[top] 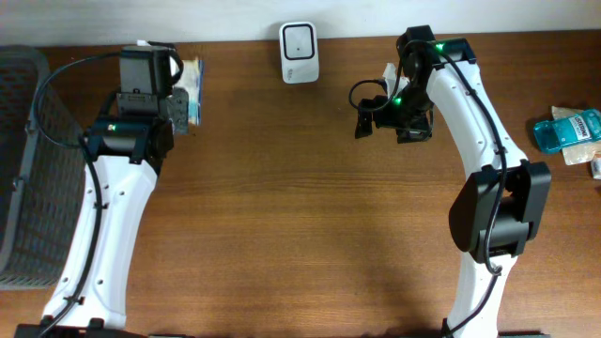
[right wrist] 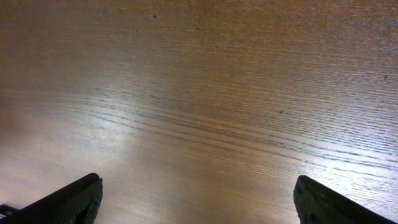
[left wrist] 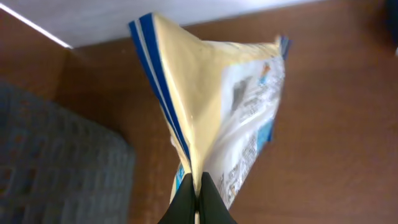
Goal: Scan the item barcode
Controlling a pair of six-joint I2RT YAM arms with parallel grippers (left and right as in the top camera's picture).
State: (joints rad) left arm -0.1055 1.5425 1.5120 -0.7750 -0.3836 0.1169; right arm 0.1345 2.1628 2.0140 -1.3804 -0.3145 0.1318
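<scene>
The item is a cream and white packet (left wrist: pixel 211 93) with blue stripes along one edge. My left gripper (left wrist: pixel 197 180) is shut on its lower seam. In the overhead view the packet (top: pixel 194 89) pokes out beside the left gripper (top: pixel 183 101) at the far left of the table. A white scanner (top: pixel 299 39) stands at the back centre. To the right of the scanner, my right gripper (top: pixel 368 117) hangs over bare wood. Its fingers (right wrist: pixel 74 199) stand wide open with nothing between them, and the right gripper (right wrist: pixel 198 193) sees only the tabletop.
A dark mesh basket (top: pixel 23 160) fills the left edge of the table, and the basket (left wrist: pixel 56 162) lies just beside the held packet. A blue-green pack (top: pixel 568 130) and another small item lie at the far right edge.
</scene>
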